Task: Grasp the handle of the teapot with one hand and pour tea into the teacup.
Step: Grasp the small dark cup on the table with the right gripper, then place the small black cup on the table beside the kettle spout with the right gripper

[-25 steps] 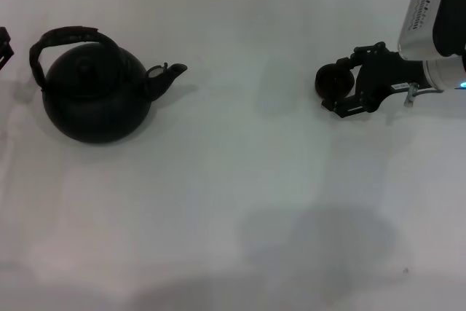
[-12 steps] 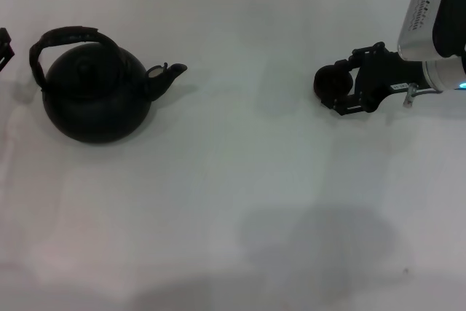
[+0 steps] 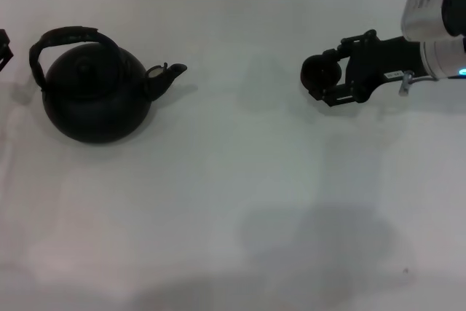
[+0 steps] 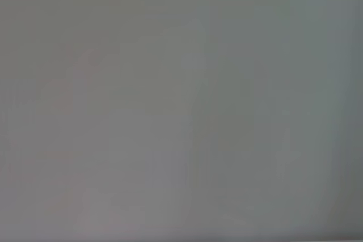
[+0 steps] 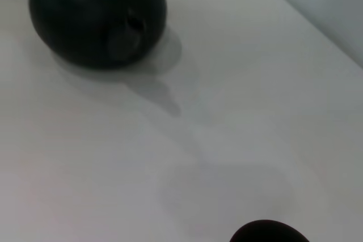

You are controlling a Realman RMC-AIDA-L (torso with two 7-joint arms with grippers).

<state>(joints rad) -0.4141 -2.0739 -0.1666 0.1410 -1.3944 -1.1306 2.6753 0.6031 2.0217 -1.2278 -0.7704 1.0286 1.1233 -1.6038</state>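
The matte-black teapot [image 3: 95, 92] stands at the left of the white table, its spout [image 3: 169, 72] pointing right and its arched handle [image 3: 67, 37] upright over the lid. My right gripper [image 3: 325, 78] is at the right, shut on the small dark teacup [image 3: 317, 73], well to the right of the spout. In the right wrist view the teapot [image 5: 96, 15] shows far off and the teacup's rim [image 5: 269, 232] shows at the frame edge. Only a black sliver of my left gripper [image 3: 4, 47] shows at the far left, beside the teapot. The left wrist view shows only plain grey.
The white table [image 3: 233, 202] stretches between teapot and teacup with nothing standing on it. Soft shadows lie on its front part.
My right gripper has moved left toward the teapot and slightly farther back, carrying the teacup with it. The teapot and left arm have not moved.
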